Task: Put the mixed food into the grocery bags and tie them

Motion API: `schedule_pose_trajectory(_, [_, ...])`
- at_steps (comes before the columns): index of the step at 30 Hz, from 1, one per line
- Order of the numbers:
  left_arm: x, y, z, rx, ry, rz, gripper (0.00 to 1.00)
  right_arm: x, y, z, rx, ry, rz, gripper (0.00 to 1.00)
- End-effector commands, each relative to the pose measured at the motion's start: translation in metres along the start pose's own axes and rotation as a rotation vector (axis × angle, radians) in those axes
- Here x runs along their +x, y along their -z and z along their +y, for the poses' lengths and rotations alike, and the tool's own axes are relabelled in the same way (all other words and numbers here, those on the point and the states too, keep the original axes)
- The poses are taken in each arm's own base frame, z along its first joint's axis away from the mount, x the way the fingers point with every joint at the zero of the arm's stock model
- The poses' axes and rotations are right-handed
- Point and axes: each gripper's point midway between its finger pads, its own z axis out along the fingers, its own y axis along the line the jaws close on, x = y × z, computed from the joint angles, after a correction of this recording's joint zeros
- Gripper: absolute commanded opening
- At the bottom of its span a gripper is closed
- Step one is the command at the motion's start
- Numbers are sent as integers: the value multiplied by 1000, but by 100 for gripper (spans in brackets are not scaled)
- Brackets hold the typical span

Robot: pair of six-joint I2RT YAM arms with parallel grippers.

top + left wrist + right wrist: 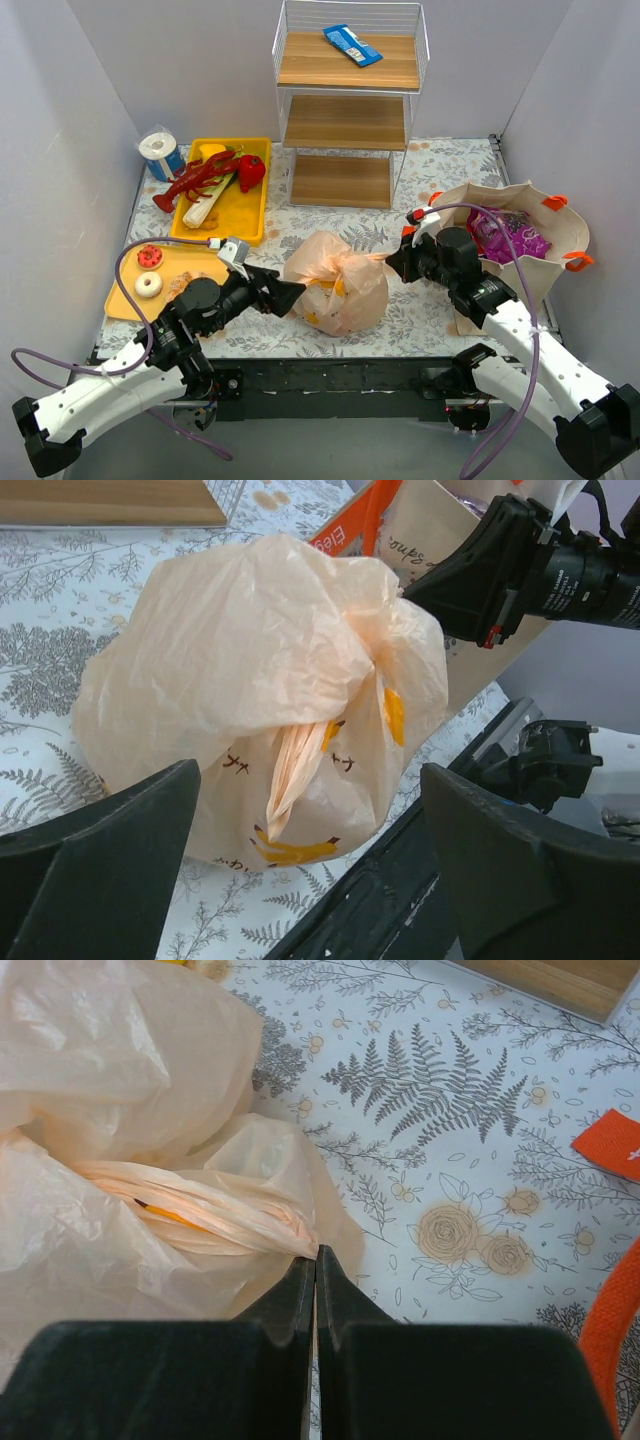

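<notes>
The peach plastic bag sits bunched and full at the table's middle; its contents are hidden. It also shows in the left wrist view. My left gripper is open and empty, its jaws wide apart just left of the bag. My right gripper is shut on a twisted handle strand of the peach bag, pinched at the fingertips and stretched right. The beige tote stands at right with a purple packet inside. Crisp packets and the cucumber are out of view.
A yellow tray at back left holds a toy lobster, leek and pepper. A second tray holds donuts. A paper roll stands behind. A wire shelf carries a blue packet. The tote's orange handles lie near my right gripper.
</notes>
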Motion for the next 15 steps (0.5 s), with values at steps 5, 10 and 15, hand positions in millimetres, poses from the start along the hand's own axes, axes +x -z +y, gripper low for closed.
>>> schedule_pose_trajectory(5, [15, -20, 5, -66, -108, 170, 85, -25, 7, 16, -83, 33, -84, 1])
schedule_pose_trajectory(10, [32, -27, 13, -105, -117, 252, 75, -26, 9, 16, -79, 37, -91, 1])
schedule_pose_trajectory(15, [37, -26, 16, -110, -93, 251, 72, -28, 8, 16, -77, 38, -90, 1])
